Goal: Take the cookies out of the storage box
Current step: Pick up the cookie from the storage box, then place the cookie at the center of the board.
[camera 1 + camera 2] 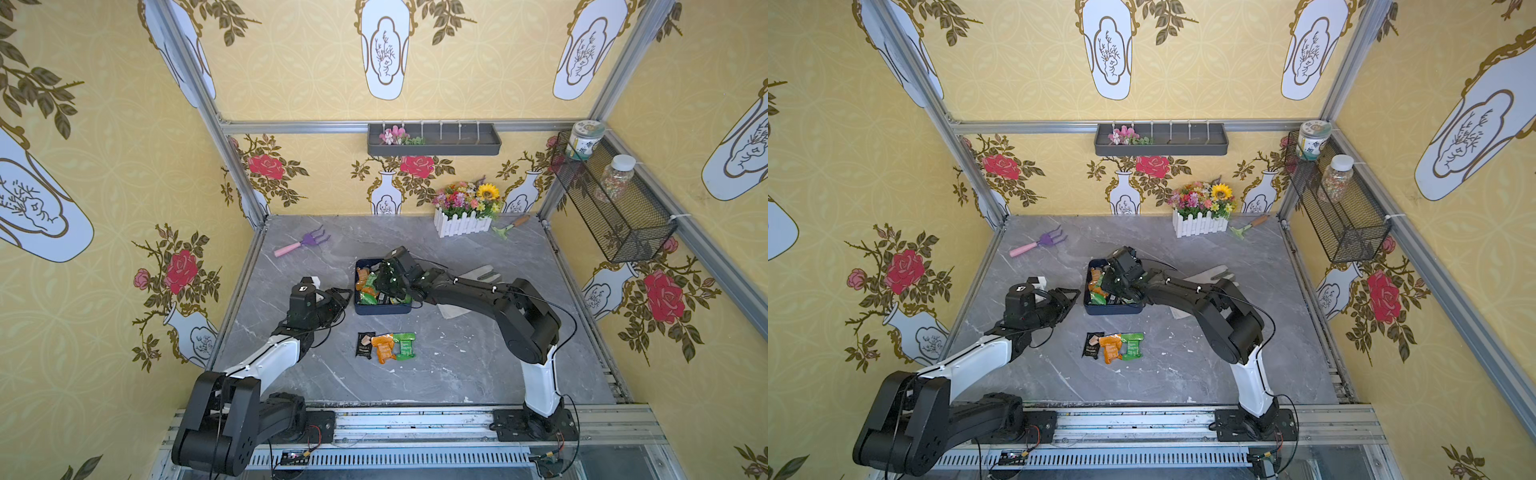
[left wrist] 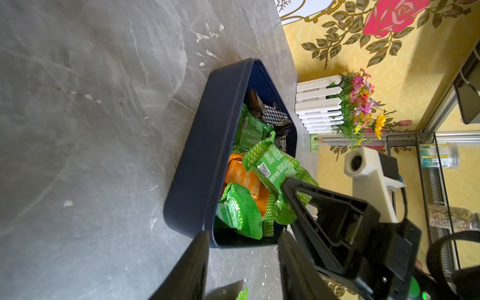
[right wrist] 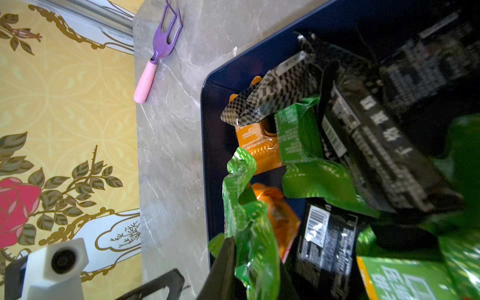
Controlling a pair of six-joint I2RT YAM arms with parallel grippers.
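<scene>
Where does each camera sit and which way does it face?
Both top views: high above the front, looking down on the table; left arm reaches beside the storage box, right arm into it.
Left wrist: on the left arm, facing the cookies past its open jaws; right gripper pinching a green cookie.
Right wrist: on the right arm, facing into the box; own jaws on that cookie.
Shared: all show the box; both wrist views, the green cookie.

The left arm (image 1: 274,353) and right arm (image 1: 538,376) are black with boxy joints, each with one glossy white link and thin black cables held by white ties. The left gripper (image 1: 347,294) and right gripper (image 3: 254,272) have black triangular open-frame fingers, with a white camera block (image 2: 368,168) at each wrist.
</scene>
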